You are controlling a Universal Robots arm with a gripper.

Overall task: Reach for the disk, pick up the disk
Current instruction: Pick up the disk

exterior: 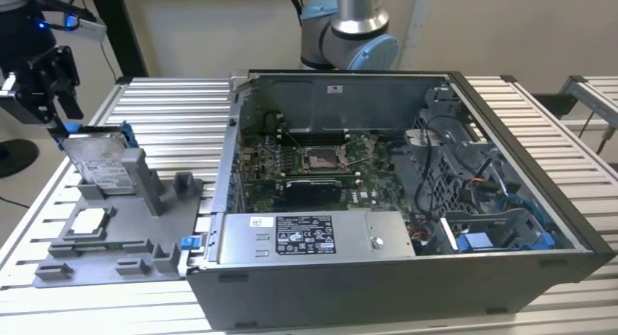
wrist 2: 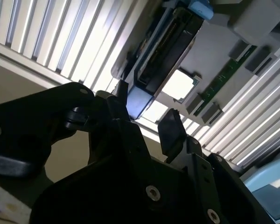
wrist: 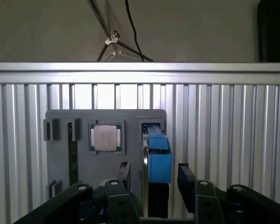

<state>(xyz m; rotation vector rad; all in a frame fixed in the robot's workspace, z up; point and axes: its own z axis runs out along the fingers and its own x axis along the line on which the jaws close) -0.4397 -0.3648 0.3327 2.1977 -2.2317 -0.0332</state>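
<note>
The gripper is spread wide. In both wrist views its two black fingers stand apart on either side of the top end of the disk, with daylight showing between the fingers and the blue bracket. One fingertip sits just beside the bracket's corner in the second wrist view, where the gripper is not pinching anything; whether that tip touches the bracket cannot be told.

The disk stands on edge in a slot of a grey holder, leaning a little, with its white label facing the exterior view's camera and the blue bracket framing its upper end. In the exterior view the gripper hangs right over that upper end, at the exterior view's left.

Just in front of the disk on the same holder lies a small square silver chip, flat in its own recess, and beside that a narrow green memory stick stands in a slot. The chip and the disk are near each other but apart.

The holder rests on a desk of ribbed aluminium slats. Farther over, toward the exterior view's right, an open computer case lies on its side with its circuit board exposed and a grey box with a black label along its front edge. Behind the case rises the base of the robot arm.
</note>
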